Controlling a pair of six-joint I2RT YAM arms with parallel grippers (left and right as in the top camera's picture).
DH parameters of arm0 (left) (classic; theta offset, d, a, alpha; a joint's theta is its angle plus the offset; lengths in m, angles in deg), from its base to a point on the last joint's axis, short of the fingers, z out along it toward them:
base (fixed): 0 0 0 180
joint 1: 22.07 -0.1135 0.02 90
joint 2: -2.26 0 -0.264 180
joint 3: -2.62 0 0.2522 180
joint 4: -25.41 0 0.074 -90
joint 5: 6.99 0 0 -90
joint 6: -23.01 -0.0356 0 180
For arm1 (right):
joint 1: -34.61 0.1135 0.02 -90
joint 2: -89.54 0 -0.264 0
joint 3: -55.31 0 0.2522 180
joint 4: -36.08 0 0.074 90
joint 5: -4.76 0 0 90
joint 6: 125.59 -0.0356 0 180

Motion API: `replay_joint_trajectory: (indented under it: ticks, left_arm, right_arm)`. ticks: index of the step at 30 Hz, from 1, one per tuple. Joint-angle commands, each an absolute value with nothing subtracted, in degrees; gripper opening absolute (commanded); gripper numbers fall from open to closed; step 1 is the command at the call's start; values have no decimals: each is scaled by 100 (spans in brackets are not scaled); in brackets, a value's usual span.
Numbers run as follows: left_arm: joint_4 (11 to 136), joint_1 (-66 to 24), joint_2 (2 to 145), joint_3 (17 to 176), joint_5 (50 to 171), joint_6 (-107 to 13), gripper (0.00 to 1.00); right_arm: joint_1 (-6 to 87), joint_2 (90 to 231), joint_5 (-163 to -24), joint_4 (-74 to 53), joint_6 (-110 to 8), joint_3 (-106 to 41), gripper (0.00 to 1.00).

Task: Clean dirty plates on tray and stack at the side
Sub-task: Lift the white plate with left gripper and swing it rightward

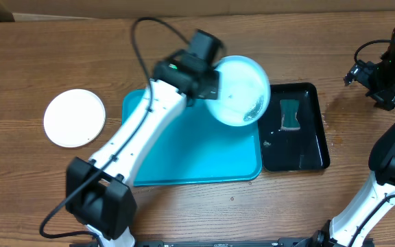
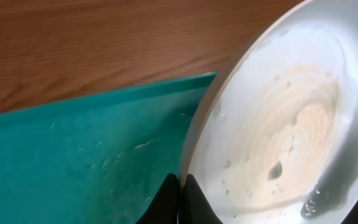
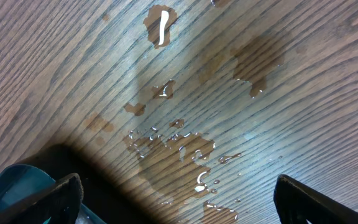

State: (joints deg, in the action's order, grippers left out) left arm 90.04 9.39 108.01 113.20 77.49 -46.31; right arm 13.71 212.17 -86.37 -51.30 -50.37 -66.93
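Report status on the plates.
Left fingers shut on pale blue plate, held over tray corner. Right fingers open, empty, over spilled water. White plate aside.

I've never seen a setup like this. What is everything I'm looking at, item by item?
Table: one, brown wood, under everything.
Blue tray: one, turquoise, table centre.
Black tray: one, glossy black, just right of the blue tray.
White plate: one, white, on the table left of the blue tray.
Blue plate: one, pale blue, wet, with a dark speck, held over the blue tray's far right corner.
Teal pad: one, teal, in the black tray.
Water drops: several, clear, on the wood by the black tray.
Left tool: one, black, shut on the blue plate's rim.
Right tool: one, black, open above the water drops.
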Motion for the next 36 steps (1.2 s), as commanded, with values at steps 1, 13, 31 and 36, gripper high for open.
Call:
replay_joint_trajectory:
  ticks: [1, 13, 31, 36]
  left_arm:
    - [8755, 1494, 10790, 11490, 6989, -4598, 4]
    - [7843, 3367, 10790, 11490, 4073, -5520, 4]
    - [4877, 4729, 10790, 11490, 1306, -9743, 4]
    - [4464, 4738, 10790, 11490, 1297, -9804, 4]
  right_arm:
    - [1368, 21064, -8639, -5117, -5063, -6818, 100]
    - [1368, 21064, -8639, -5117, -5061, -6818, 100]
    - [1368, 21064, -8639, -5117, -5063, -6818, 100]
    - [1368, 21064, -8639, -5117, -5063, -6818, 100]
